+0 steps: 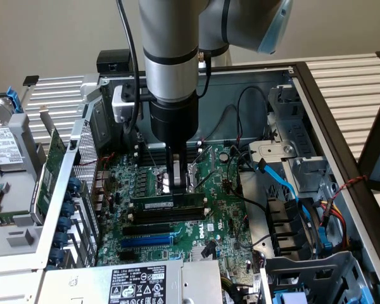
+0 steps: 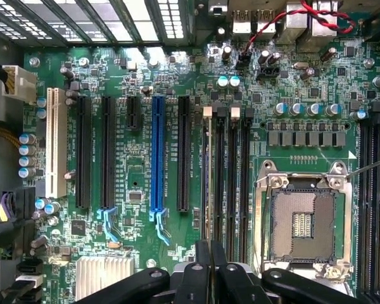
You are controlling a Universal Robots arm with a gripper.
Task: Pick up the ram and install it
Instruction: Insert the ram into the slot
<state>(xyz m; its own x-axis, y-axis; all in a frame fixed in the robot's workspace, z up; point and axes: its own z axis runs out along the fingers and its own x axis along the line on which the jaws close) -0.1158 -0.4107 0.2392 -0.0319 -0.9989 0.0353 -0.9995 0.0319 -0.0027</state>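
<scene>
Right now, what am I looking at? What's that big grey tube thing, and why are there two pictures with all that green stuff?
The big grey tube is a robot arm. One picture comes from a camera beside it; the other comes from a camera on its wrist, looking down into the computer. The green stuff is the main circuit board inside an opened computer case. At the arm's end is a gripper, its hand. It sits right over the ram, a thin green memory stick standing in a long black slot. I cannot tell whether it grips the stick or only touches it.
</scene>
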